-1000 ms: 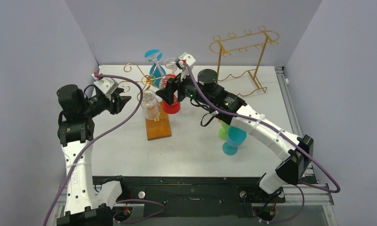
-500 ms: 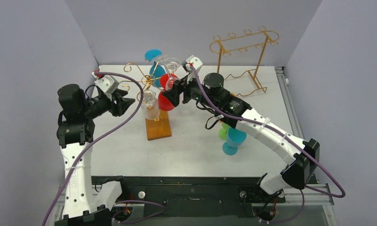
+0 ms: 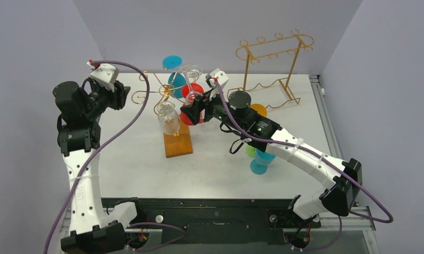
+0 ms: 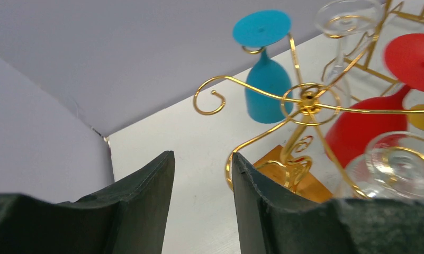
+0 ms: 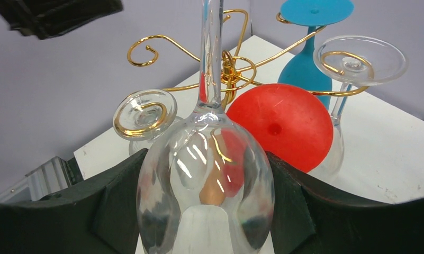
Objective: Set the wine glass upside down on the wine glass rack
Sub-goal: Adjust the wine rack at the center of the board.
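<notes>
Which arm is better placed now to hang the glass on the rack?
Right: the right gripper holds the wine glass, foot up, by the wine glass rack. The left gripper is empty.

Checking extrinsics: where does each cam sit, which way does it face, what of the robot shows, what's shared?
Top external: above, behind the bases, looking down at the table; left arm, right arm whole.
Left wrist: on the left gripper, looking past its open fingers at the wine glass rack.
Right wrist: on the right gripper, looking along fingers clamped on the wine glass.
Shared: rack, blue glass.
</notes>
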Robot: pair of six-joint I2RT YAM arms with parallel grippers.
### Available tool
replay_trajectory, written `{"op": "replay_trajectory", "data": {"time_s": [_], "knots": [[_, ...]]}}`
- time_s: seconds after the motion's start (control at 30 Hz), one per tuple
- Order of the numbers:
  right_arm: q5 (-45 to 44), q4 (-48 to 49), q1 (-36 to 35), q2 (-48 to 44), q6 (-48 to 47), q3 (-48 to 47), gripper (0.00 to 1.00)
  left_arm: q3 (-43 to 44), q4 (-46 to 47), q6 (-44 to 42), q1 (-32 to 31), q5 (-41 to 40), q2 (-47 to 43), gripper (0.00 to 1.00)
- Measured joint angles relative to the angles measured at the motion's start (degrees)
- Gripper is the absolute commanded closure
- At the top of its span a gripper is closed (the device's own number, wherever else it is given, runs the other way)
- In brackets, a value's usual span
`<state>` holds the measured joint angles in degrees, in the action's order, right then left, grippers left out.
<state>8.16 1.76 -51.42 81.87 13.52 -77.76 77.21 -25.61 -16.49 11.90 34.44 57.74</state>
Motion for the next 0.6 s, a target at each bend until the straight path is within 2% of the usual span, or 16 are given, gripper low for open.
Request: {"op": "replay_trajectory", "data": {"time_s": [0.27,0.6], "knots": [[-1.8,2.1,-0.4,1.0,1.7,0.0,1.0,-0.8,3.0,0.1,0.7,-6.3,9.5,0.6],[-3.4,6.1,-0.4,1.9,4.4,1.0,1.0,-1.7,6.2,3.4,0.7,1.9,9.6,0.6]]}}
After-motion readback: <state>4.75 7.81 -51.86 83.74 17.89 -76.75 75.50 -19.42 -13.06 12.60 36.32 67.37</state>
